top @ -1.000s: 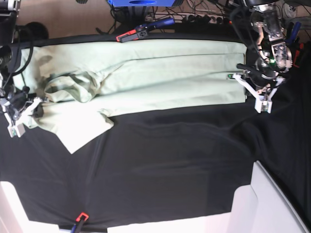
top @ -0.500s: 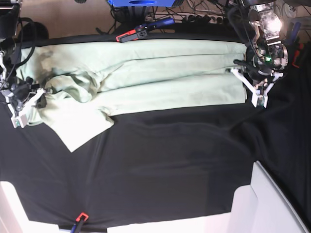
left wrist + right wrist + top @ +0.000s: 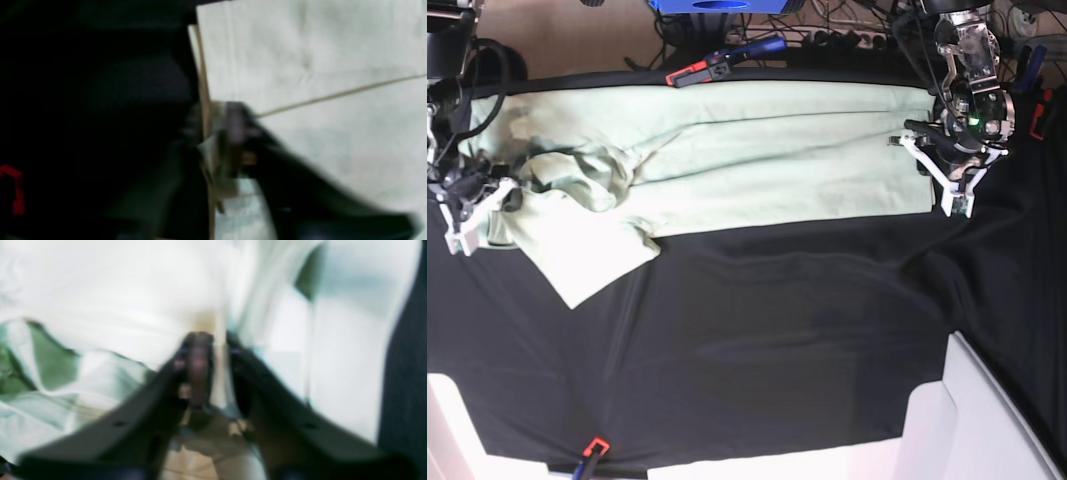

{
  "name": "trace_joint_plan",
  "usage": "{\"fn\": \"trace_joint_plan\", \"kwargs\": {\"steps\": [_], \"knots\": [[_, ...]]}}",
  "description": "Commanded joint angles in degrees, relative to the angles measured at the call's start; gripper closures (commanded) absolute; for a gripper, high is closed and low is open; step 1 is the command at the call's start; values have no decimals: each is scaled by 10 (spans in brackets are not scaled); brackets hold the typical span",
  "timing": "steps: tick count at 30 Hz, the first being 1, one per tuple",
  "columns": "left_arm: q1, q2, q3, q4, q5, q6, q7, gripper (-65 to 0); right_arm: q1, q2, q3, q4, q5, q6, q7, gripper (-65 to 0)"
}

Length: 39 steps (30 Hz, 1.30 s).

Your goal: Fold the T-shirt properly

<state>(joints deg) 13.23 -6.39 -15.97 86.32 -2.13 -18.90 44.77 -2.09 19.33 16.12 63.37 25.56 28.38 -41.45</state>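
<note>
The pale mint-green T-shirt point(image 3: 757, 150) lies lengthwise along the far side of the black table cloth point(image 3: 777, 340). Its body is folded into a long band. One sleeve point(image 3: 582, 255) sticks out towards the front at the left, beside bunched cloth. My left gripper point(image 3: 955, 200) is at the shirt's right edge; the left wrist view shows its jaws point(image 3: 217, 136) opening at that edge of the T-shirt point(image 3: 317, 66). My right gripper point(image 3: 462, 232) is at the shirt's left end. In the blurred right wrist view it point(image 3: 213, 366) is opening at a fold of the T-shirt point(image 3: 116, 296).
A red-and-black clamp point(image 3: 702, 70) sits on the table's far edge and a red clamp point(image 3: 592, 448) on the near edge. A white box point(image 3: 987, 420) stands at the front right. Cables lie behind the table.
Both grippers have moved towards the far side of the table. The shirt's left end and sleeve have shifted a little that way with the right gripper.
</note>
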Motion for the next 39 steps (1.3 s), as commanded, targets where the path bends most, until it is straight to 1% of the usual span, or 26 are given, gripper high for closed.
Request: {"fn": "trace_joint_plan", "kwargs": {"steps": [1,2,3,4,5,7,9,11,15,19,21,22,24,26,28,32,34,39], "knots": [[-1,-7,-6,8,0,3,-6,-319,7,10,12,12,7,3,-2,-241],[-1,-8,-7,9,0,3,-6,-368,6,10,18,18,7,4,-4,-296],[-1,-9,-7,11,-1,3,-6,-401,4,10,20,30,7,4,-6,-342],[-1,-10,-8,13,-1,3,-6,-423,2,9,21,46,7,4,-6,-374],[-1,-17,-8,18,-2,3,-6,-442,-8,9,21,63,7,4,-10,-386],[-2,-23,-14,33,-6,3,-6,-464,-16,9,22,105,7,3,-25,-386],[-4,-22,-42,53,-6,2,-5,-475,-19,9,22,148,7,0,-42,-386],[-5,-22,-68,79,-6,1,7,-474,-18,9,32,179,7,-1,-59,-390],[-18,-24,-112,124,-6,0,45,-474,6,8,66,197,6,-1,-98,-392],[-21,-24,-148,132,-6,0,48,-474,42,9,63,195,4,4,-98,-392],[-18,-24,-151,131,-6,0,47,-470,71,12,36,183,4,4,-98,-393],[-15,-21,-151,132,-6,0,46,-469,90,15,11,168,4,4,-98,-393],[-6,-20,-152,130,-6,0,45,-467,126,23,-32,118,3,4,-95,-395],[5,-20,-153,133,-6,0,44,-467,161,25,-77,62,3,4,-74,-395],[11,-20,-153,134,-6,0,44,-467,193,27,-127,1,3,4,-36,-402],[23,-20,-153,137,-6,0,44,-467,254,29,-228,-119,3,4,26,-483],[25,-20,-153,137,-6,0,44,-465,285,27,-264,-186,3,4,53,-489],[25,-14,-153,136,-6,0,44,-465,353,25,-331,-335,3,5,156,-492]]}}
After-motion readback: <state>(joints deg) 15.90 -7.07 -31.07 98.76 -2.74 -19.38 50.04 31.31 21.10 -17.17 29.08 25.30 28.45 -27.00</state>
